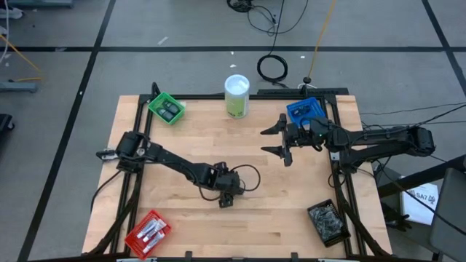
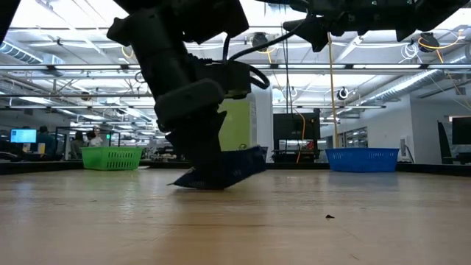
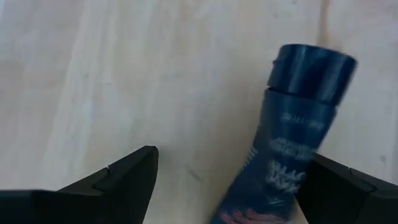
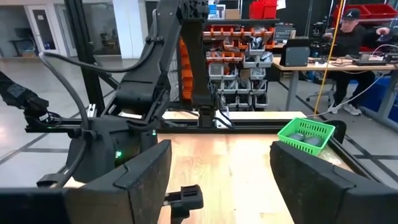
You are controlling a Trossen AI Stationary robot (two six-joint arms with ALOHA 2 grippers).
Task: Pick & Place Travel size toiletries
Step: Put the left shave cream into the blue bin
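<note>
A dark blue tube [image 3: 292,130] with a round dark cap [image 3: 314,71] lies on the wooden table near its middle. My left gripper [image 3: 233,162] is open and low over it, pointing down, fingers on either side of the tube's body. In the low view the tube [image 2: 239,165] shows under the left gripper [image 2: 202,158], one end a little higher than the other. In the high view the left gripper [image 1: 227,195] hides the tube. My right gripper [image 1: 280,140] is open and raised, in front of the blue bin [image 1: 306,110]. My left gripper comes at the tube from above with its fingers wide apart. One finger [image 3: 348,186] stands right beside the tube's body [image 3: 283,180], but I cannot tell whether it touches. The tube lies on the table.
A green bin [image 1: 167,108] with dark items sits at the far left, a red bin [image 1: 148,233] with tubes at the near left, a dark bin [image 1: 329,222] at the near right. A tall white-and-green canister [image 1: 237,96] stands at the far edge. Bare wood lies around the left gripper.
</note>
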